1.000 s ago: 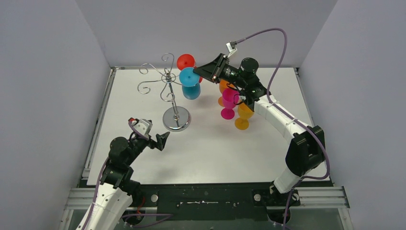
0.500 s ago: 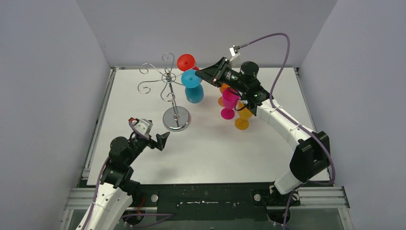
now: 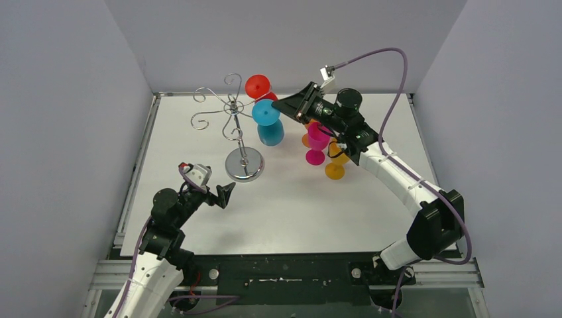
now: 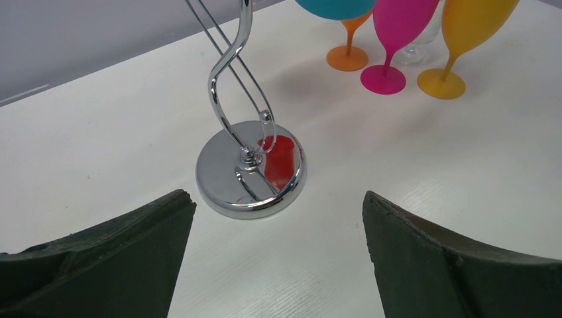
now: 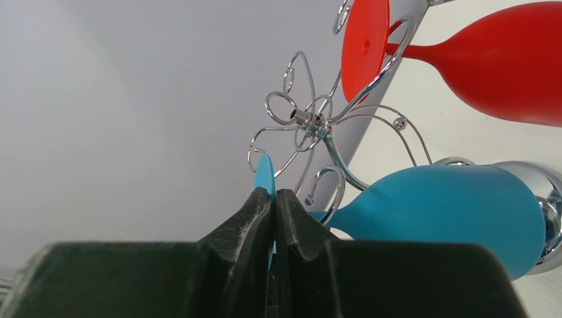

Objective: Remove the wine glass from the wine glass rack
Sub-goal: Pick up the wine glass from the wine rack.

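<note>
Right claw [image 5: 274, 193] is pinching the blue glass [image 5: 457, 205] by its foot rim. The glass is hanging bowl-down at a rack [image 3: 233, 109] arm tip, so the pull-off step is going on. Next move is likely letting go of it up at the rack. Left claw [image 3: 226, 194] is sitting wide open near the rack base.

In the left wrist view, the top of the wine glass rack [image 4: 228, 79] is being cut off by the upper edge, as are the bowls of the blue wine glass [image 4: 335, 8], the pink glass [image 4: 397, 26] and the nearer orange glass [image 4: 474, 26], while a clear glass [image 4: 417, 50] is being largely hidden behind the pink one. In the right wrist view, most of the blue wine glass's foot is being covered by the pressed-together fingers of the right end effector [image 5: 274, 195], and the red glass [image 5: 490, 63] is being cropped by the right edge.
</note>
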